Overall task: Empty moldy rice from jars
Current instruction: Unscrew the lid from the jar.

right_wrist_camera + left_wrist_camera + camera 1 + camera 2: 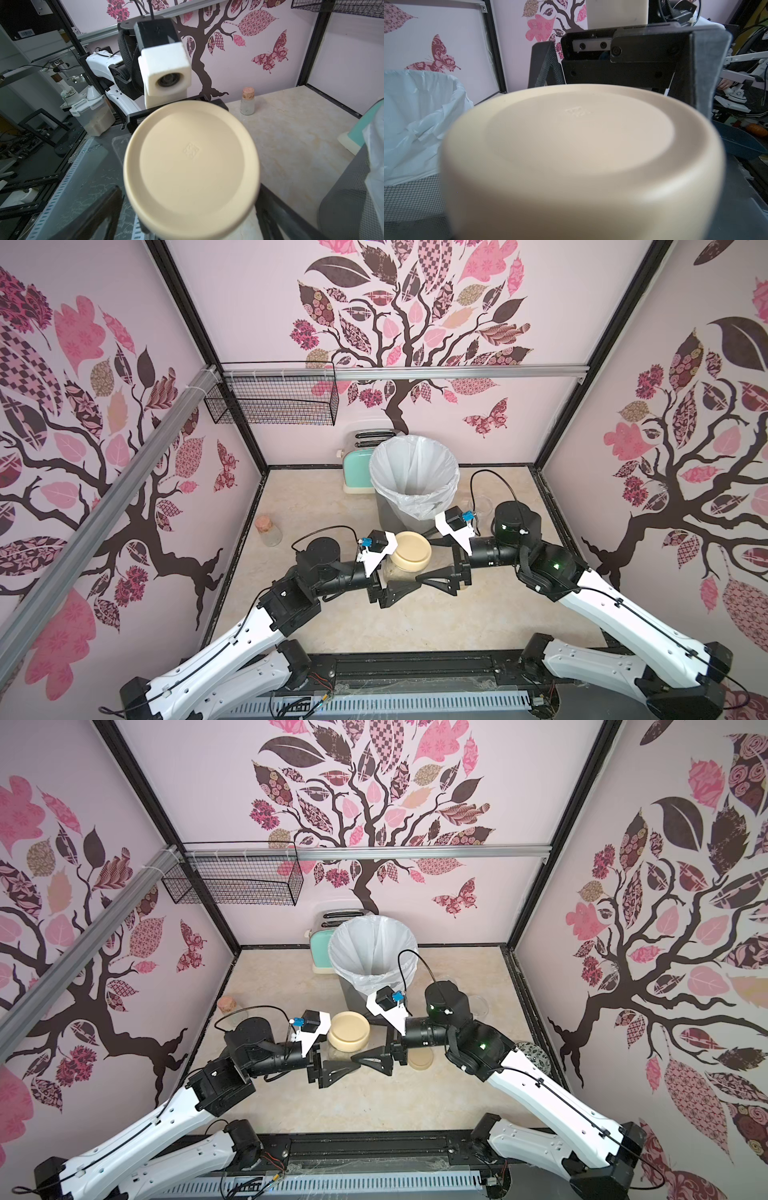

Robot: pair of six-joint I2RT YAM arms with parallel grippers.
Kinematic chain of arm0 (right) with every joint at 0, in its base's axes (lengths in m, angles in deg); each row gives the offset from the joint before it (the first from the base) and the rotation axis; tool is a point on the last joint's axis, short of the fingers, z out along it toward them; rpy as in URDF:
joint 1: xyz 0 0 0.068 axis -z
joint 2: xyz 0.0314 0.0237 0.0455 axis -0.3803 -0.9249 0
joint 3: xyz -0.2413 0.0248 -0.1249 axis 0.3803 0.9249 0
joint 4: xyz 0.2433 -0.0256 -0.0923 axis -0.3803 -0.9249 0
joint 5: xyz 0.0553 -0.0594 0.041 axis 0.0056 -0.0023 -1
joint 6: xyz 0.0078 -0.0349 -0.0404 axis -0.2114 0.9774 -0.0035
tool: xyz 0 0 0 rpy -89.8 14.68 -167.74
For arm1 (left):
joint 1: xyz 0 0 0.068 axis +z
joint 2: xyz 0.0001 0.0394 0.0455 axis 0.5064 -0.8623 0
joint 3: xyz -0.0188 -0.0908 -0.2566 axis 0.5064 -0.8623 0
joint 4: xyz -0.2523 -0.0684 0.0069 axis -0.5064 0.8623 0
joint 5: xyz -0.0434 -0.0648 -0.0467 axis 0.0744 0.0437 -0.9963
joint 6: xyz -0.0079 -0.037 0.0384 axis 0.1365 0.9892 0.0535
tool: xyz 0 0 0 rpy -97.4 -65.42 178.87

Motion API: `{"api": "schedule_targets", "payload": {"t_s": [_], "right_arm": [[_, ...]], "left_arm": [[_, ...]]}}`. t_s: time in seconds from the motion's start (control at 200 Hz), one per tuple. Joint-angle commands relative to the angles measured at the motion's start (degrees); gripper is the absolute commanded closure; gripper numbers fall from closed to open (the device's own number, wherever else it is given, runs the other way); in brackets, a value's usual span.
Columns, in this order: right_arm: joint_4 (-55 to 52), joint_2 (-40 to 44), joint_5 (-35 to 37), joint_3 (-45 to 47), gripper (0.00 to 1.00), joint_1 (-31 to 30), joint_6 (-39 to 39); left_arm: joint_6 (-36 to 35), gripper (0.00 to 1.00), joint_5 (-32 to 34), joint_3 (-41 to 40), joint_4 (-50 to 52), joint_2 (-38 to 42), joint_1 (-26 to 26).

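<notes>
Left claw [392, 588] grips the jar [397, 571]. Wide right claw [430, 578] is just beside its lid [411, 556], near the counter's [332, 622] middle.

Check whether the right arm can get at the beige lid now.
Probably yes: the right gripper has open fingers framing the lid in its wrist view, nothing between, while the left gripper holds the jar.

I see a pale, stone-look table [332, 614]. At the far middle stands a gray bin [392, 519], with a green toaster [355, 468] just behind it. A small cork bottle [269, 529] stands on the left. On the right sit a loose beige lid [420, 1058], a clear jar [480, 1004] and a black-and-white jar [536, 1052].
</notes>
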Motion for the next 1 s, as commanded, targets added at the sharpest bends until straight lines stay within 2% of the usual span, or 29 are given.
{"api": "schedule_targets", "payload": {"t_s": [0.0, 0.59, 0.72, 0.995], "right_arm": [[-0.6, 1.5, 2.3, -0.5, 0.0, -0.3, -1.5], [-9.4, 7.4, 14.3, -1.7, 0.0, -0.2, -6.3], [-8.5, 5.4, 15.6, -3.4, 0.01, -0.3, -9.7], [-6.9, 0.9, 19.6, -6.9, 0.0, -0.4, -13.8]], "left_arm": [[-0.6, 0.24, 1.7, 2.1, -6.0, 1.6, 0.0], [-2.4, 0.24, 5.2, 1.7, -4.8, 2.0, 0.3], [-4.4, 0.24, 7.6, 2.0, -2.6, 0.9, 0.3], [-6.4, 0.25, 14.6, 1.0, -5.4, -1.4, 0.2]]}}
